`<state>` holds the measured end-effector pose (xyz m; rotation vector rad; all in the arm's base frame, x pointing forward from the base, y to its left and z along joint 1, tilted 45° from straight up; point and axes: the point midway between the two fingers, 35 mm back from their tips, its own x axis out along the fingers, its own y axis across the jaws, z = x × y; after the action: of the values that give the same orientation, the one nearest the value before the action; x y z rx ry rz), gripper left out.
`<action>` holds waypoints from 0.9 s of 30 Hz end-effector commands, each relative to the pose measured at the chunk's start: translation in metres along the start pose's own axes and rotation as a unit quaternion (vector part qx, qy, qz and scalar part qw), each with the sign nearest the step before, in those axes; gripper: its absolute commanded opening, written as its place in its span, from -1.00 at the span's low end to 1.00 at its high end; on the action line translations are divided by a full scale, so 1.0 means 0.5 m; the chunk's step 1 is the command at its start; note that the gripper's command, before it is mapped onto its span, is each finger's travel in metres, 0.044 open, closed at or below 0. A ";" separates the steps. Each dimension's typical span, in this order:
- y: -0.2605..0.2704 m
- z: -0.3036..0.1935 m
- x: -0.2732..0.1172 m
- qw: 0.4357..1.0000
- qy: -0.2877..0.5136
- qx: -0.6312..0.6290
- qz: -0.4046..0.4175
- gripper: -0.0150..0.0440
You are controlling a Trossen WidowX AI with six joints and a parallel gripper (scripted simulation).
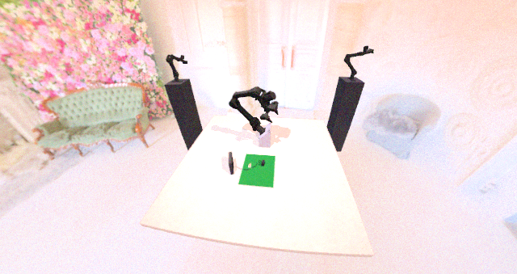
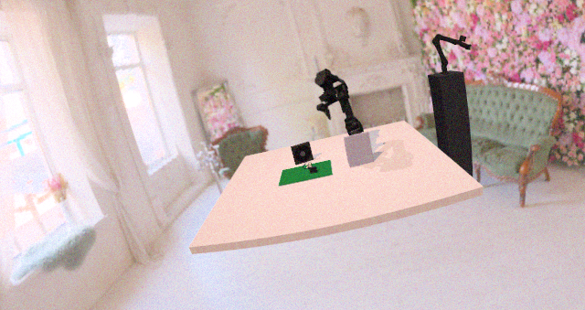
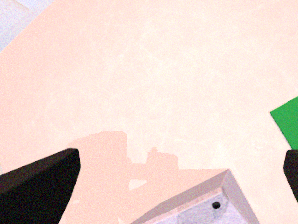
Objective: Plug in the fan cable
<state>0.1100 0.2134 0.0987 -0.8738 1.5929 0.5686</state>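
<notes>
My gripper [image 1: 271, 112] [image 2: 324, 111] [image 3: 181, 160] is wide open and empty, high above the table near the arm's pedestal, away from the board. The green board [image 1: 258, 179] [image 2: 292, 178] [image 3: 287, 122] lies flat on the table. The black square fan [image 1: 231, 163] [image 2: 302, 153] stands upright beside it. A thin dark cable [image 1: 246, 169] runs from the fan over the board to a small dark piece [image 1: 262, 162] [image 2: 313, 169]. A small cream piece [image 1: 250, 166] sits on the board near the cable. Plug and header are too small to tell apart.
The pale pedestal block [image 1: 264, 140] [image 2: 358, 150] [image 3: 197, 212] under the arm stands on the table [image 1: 311, 209] [image 2: 347, 200] [image 3: 175, 75] behind the board. Two dark columns [image 1: 183, 112] [image 1: 345, 112] with small arms stand beyond the table's back corners.
</notes>
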 end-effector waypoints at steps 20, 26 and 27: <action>-0.520 -0.004 0.216 0.779 0.175 0.571 -0.191 1.00; -0.537 -0.021 0.257 0.779 0.175 0.571 -0.191 1.00; -0.545 -0.030 0.276 0.779 0.175 0.571 -0.191 1.00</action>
<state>0.3125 0.0268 0.0130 -0.3012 1.6149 -0.8574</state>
